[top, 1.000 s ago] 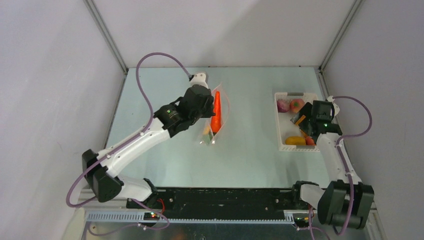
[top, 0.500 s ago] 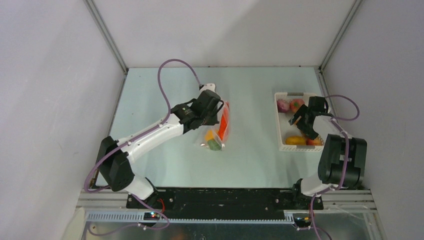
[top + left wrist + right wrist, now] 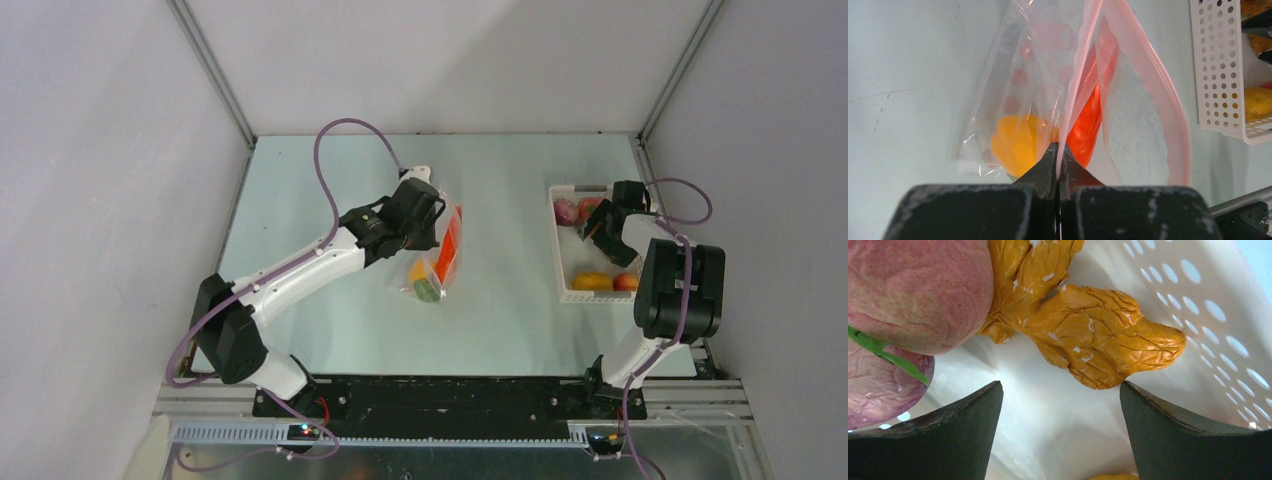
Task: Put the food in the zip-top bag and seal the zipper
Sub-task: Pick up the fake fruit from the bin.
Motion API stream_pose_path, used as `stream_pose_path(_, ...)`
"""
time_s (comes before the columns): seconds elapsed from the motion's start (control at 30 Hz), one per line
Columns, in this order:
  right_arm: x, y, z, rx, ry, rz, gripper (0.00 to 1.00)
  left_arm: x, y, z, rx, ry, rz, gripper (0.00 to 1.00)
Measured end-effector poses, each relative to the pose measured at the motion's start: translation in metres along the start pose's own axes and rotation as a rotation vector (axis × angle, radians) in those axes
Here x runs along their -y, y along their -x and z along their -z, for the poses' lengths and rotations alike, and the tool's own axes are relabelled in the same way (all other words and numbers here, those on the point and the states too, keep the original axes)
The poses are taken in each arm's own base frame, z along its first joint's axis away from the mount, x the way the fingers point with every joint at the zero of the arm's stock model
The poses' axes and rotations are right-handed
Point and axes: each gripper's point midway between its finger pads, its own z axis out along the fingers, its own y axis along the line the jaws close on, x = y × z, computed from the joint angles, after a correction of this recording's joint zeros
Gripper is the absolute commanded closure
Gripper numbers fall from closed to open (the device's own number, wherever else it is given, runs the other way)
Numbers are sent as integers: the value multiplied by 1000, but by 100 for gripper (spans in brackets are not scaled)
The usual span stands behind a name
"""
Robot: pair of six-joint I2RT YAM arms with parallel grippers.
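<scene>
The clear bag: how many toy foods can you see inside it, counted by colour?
Orange-red piece: 1
Yellow piece: 1
Green piece: 1
Total: 3 visible inside the clear bag

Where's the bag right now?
In the top view, the zip-top bag is mid-table, left of the white basket. The left gripper is shut on its zipper edge.

White links (image 3: 300, 270), black joints (image 3: 228, 345) and looping purple cables (image 3: 325, 150) sit above the black base rail (image 3: 450, 398). The left gripper (image 3: 1058, 150) and right gripper (image 3: 1060, 390) have matte black wedge fingers.
</scene>
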Motion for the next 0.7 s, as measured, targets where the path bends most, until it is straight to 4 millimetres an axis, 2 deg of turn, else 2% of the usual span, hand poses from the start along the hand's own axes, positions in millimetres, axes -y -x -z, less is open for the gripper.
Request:
stream_pose_path(0.2, 2, 5, 0, 43, -45, -13, 9, 0, 2, 2, 5, -5, 3, 100)
stream_pose_path(0.53, -9, 39, 10, 183, -15, -85, 9, 2, 13, 15, 44, -29, 17, 100)
stream_pose_path(0.7, -16, 47, 11, 212, 16, -69, 10, 2, 15, 15, 52, -30, 21, 100)
